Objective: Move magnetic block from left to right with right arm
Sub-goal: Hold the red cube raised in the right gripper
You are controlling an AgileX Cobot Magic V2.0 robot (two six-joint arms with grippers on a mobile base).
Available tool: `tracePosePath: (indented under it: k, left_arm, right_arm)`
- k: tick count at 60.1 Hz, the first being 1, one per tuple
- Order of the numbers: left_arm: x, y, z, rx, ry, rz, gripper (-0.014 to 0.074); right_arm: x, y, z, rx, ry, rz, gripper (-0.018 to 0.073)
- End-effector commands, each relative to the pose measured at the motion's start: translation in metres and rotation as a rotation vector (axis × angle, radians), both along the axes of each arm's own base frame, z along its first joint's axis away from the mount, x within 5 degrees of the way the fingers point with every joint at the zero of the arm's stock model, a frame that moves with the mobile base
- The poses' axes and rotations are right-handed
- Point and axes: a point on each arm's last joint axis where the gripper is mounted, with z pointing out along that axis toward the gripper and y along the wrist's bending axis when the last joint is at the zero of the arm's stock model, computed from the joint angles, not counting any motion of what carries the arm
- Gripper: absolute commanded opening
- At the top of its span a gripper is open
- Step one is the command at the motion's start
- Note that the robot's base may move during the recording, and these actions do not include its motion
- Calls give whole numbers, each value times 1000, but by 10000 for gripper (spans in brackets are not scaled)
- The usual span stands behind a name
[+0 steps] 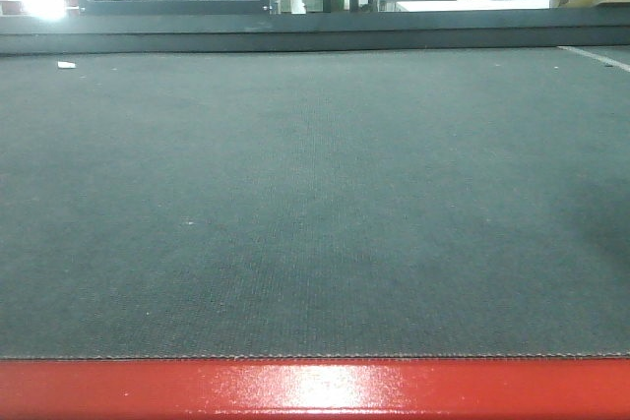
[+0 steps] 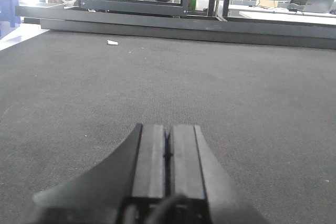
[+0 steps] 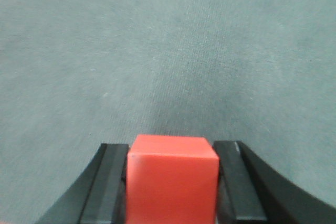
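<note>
Block (image 3: pixel 172 182) pinched square between right gripper (image 3: pixel 172 149) fingers (image 3: pixel 105 187), faces flat against them, likely to stop twisting during carry; left gripper (image 2: pixel 169 136) closed, empty, raised over mat (image 2: pixel 252 93).

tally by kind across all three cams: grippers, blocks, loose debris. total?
Grippers: 2, left gripper and right gripper
Blocks: 1, red magnetic block, held between the right jaws
Debris: 1, white scrap on the mat
Total: 4
</note>
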Motion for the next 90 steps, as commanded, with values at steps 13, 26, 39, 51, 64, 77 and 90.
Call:
tracePosePath:
  k: [13,26,39,51,64,77,90]
  left_arm:
    - [-1,0,5,-14,-91,-3,-116]
    - [-1,0,5,-14,-91,-3,-116]
    - [-1,0,5,-14,-91,-3,-116]
    - [-1,0,5,-14,-91,-3,-116]
    - [-1,0,5,-14,-91,-3,-116]
    - [-1,0,5,-14,-91,-3,-116]
    - [-1,0,5,-14,-91,-3,-116]
  right_arm:
    - [-75,-25,46,101,-425,27,98]
    - [-122,-40,66,173,-663,30,98]
    - [-137,-44,72,200,-754,34,98]
    - [-137,-44,72,201,-757,34,98]
    - [-137,-44,72,201,-757,34,98]
    - [-137,-44,72,201,-757,34,98]
    - [-137,-44,72,201,-757,34,98]
